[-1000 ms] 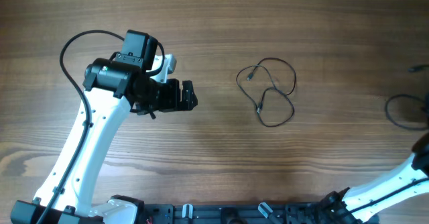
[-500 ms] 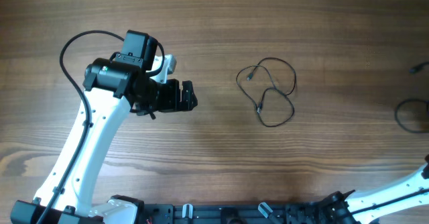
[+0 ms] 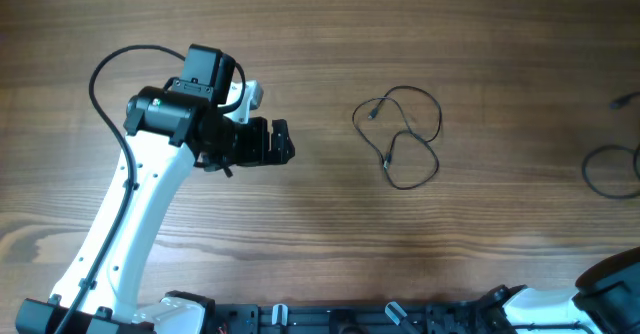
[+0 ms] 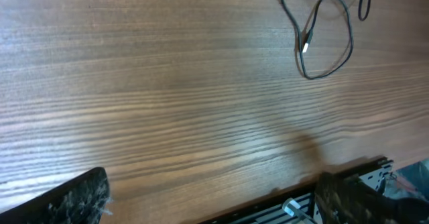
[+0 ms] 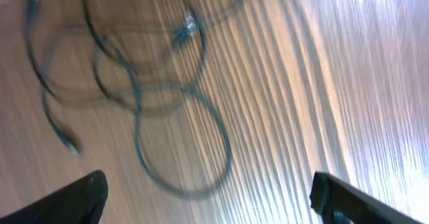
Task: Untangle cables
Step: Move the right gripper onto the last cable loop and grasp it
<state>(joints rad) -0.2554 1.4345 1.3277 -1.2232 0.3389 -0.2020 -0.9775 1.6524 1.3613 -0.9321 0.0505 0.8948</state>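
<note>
The left gripper (image 3: 284, 142) hangs over the table (image 3: 320, 244), left of centre, with its fingers pointing toward 3 o'clock. In the left wrist view the two fingers (image 4: 77, 197) sit at the bottom corners of the frame. The jaws stand wide apart with nothing between them.

A thin black cable (image 3: 400, 134) lies flat on the table just right of centre, at 3 o'clock from the left gripper and well apart from it. It forms several overlapping loops. In the left wrist view one loop shows at 1 o'clock, with a light-tipped connector (image 4: 305, 47) inside it.

A second cable (image 3: 608, 170) lies at the 3 o'clock edge of the overhead view, partly cut off by the frame.

Only part of the right arm (image 3: 612, 279) shows in the overhead view, at 5 o'clock. In the right wrist view the right gripper (image 5: 204, 187) hangs above looped dark cable. Its jaws are wide apart and empty. This view is blurred, so the crossings cannot be told.
</note>
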